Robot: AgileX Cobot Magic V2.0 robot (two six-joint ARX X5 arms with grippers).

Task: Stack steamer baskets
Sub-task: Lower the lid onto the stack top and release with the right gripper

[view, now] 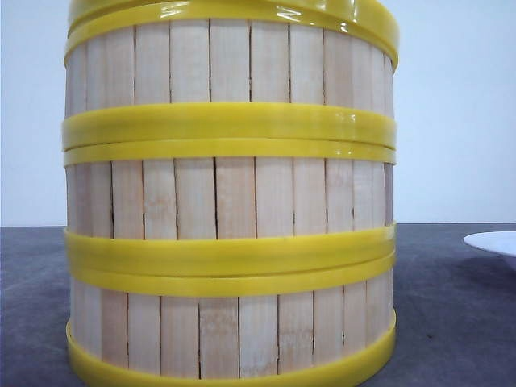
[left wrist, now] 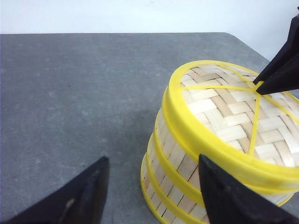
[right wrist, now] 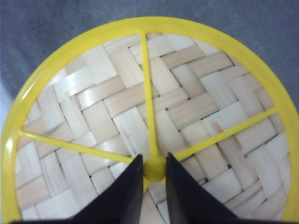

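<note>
Steamer baskets (view: 230, 201), round ones with pale vertical wooden slat walls and thick glossy yellow rims, already sit three high on the dark grey table (left wrist: 70, 93), filling most of the front view. So the stack looks basically done.

Key thing is the right gripper (right wrist: 154, 170): it's directly above the top basket, with its black fingers nearly closed around the small yellow hub (right wrist: 154, 168) where the spokes meet over the woven bamboo panel. Looks like it's pinching that hub. The stack's axis runs straight up toward it, so any lift or release is purely vertical.

The left gripper (left wrist: 154, 191) hangs spread wide and empty, off to the stack's side, one finger over the rim. A flat white plate (view: 496, 242) sits well apart at the right.
</note>
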